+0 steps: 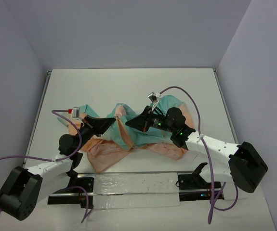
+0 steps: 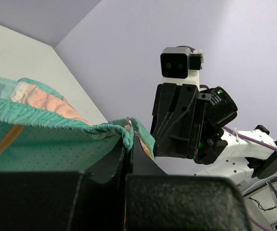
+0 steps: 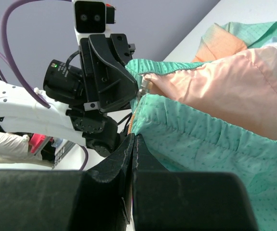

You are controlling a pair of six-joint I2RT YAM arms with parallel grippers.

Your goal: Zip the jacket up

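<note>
- The white table (image 1: 128,86) carries everything, and my two arms reach in over it from its near edge.
- The jacket (image 1: 110,153) lies crumpled on the middle of the table. Its peach lining spreads toward my bases and its teal panels bunch up farther out, between and beneath both wrists.
- My left claw (image 1: 113,120) comes in from the left, and its tip points at the tip of my right claw (image 1: 128,123). The two nearly meet over the middle of the garment.
- In the left wrist view, my left claw (image 2: 130,139) is clamped tight on the gathered teal hem of the jacket (image 2: 42,139). The cloth stretches away to the left of the fingers, lifted off the table.
- In the right wrist view, my right claw (image 3: 134,137) is likewise closed on a teal edge of the jacket (image 3: 201,144). The fabric falls away to the right, with peach lining above it.
- An orange zipper tape (image 3: 132,120) runs up from my right fingertips along that pinched edge.
- A small silvery metal piece (image 3: 142,87) sits where the teal edge meets the peach, just beside the opposite claw. I cannot tell whether it is the slider.
</note>
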